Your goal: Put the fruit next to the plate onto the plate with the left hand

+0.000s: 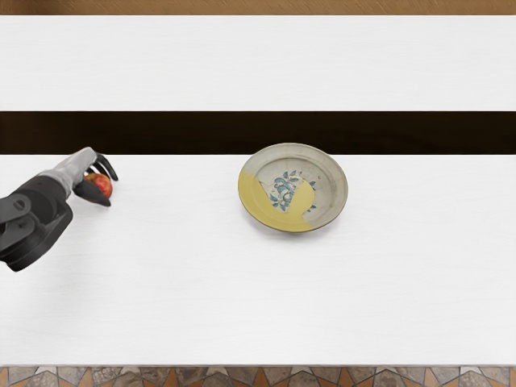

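Note:
A small red and yellow fruit [101,185] lies on the white table at the far left. My left hand [97,179] comes in from the left edge and its dark fingers curl around the fruit, thumb below and fingers over the top. The fruit rests at table level. The plate [330,173], grey with a yellow patch and a blue flower pattern, sits near the table's middle, well to the right of the hand, with nothing on it. The right arm does not show.
A dark gap [258,133] runs across the view behind the near table, with a second white surface [258,64] beyond it. The table's front edge [258,364] meets a patterned floor at the bottom.

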Robot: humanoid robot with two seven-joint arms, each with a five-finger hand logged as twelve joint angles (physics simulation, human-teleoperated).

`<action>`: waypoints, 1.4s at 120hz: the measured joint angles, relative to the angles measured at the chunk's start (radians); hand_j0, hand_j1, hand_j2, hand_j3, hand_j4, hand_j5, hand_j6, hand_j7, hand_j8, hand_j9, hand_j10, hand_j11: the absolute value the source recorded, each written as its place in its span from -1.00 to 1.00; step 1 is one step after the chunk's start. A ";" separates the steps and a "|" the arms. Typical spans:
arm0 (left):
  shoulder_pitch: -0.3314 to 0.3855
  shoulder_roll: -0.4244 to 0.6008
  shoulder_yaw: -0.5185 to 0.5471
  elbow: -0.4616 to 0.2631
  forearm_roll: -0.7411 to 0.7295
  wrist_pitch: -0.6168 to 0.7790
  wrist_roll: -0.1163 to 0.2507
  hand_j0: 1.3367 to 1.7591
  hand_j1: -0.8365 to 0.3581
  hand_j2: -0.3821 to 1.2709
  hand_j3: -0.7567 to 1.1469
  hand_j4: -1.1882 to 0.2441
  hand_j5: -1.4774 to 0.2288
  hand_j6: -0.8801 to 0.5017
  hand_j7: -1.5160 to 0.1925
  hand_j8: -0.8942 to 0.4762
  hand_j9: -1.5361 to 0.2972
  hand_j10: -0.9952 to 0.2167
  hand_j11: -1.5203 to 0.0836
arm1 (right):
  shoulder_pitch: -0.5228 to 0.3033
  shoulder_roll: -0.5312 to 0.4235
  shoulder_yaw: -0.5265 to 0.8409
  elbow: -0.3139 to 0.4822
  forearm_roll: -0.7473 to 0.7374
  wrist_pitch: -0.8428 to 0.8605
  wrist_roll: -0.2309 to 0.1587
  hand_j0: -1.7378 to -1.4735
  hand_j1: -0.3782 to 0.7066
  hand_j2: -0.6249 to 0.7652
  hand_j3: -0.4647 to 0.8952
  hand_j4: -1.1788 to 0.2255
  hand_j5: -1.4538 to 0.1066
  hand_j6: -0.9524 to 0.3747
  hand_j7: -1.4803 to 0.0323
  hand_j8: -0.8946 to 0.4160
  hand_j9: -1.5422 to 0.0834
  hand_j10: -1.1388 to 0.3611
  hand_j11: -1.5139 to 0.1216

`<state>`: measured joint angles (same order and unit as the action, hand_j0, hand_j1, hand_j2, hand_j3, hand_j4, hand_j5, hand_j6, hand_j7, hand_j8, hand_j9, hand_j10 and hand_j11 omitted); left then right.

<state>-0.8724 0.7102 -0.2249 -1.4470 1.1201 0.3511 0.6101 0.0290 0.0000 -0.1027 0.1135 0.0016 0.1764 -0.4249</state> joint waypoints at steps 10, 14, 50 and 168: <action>-0.020 -0.003 -0.003 -0.008 -0.003 -0.001 -0.001 0.50 -0.26 -0.07 -0.20 -0.30 -0.48 -0.24 -0.39 -0.10 -0.40 0.00 -0.32 | 0.002 0.000 0.000 0.000 0.000 0.000 0.000 -0.40 -0.95 -0.10 -0.32 0.68 0.86 0.43 0.96 0.36 0.90 0.52 0.85; -0.029 -0.003 -0.004 -0.011 -0.005 -0.002 -0.001 0.50 -0.27 -0.07 -0.20 -0.30 -0.50 -0.23 -0.40 -0.09 -0.41 0.01 -0.33 | 0.002 0.000 0.000 0.000 0.000 0.000 0.000 -0.40 -0.95 -0.10 -0.32 0.68 0.86 0.43 0.96 0.36 0.90 0.52 0.85; -0.142 -0.022 -0.012 -0.018 -0.015 -0.004 -0.001 0.50 -0.25 -0.10 -0.20 -0.30 -0.57 -0.20 -0.44 -0.06 -0.45 0.00 -0.37 | 0.008 0.000 0.000 -0.001 0.000 -0.001 0.000 -0.40 -0.95 -0.10 -0.32 0.68 0.86 0.43 0.96 0.36 0.90 0.52 0.85; -0.369 -0.426 0.001 -0.034 -0.236 -0.019 0.000 0.48 -0.17 -0.09 -0.20 -0.40 -0.75 -0.21 -0.59 -0.06 -0.59 0.03 -0.51 | 0.019 0.000 -0.001 -0.002 0.000 -0.002 0.000 -0.40 -0.95 -0.10 -0.32 0.68 0.86 0.43 0.96 0.37 0.90 0.52 0.85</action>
<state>-1.2415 0.2847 -0.2235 -1.4808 0.8842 0.3323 0.6105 0.0475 0.0000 -0.1040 0.1120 0.0016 0.1749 -0.4249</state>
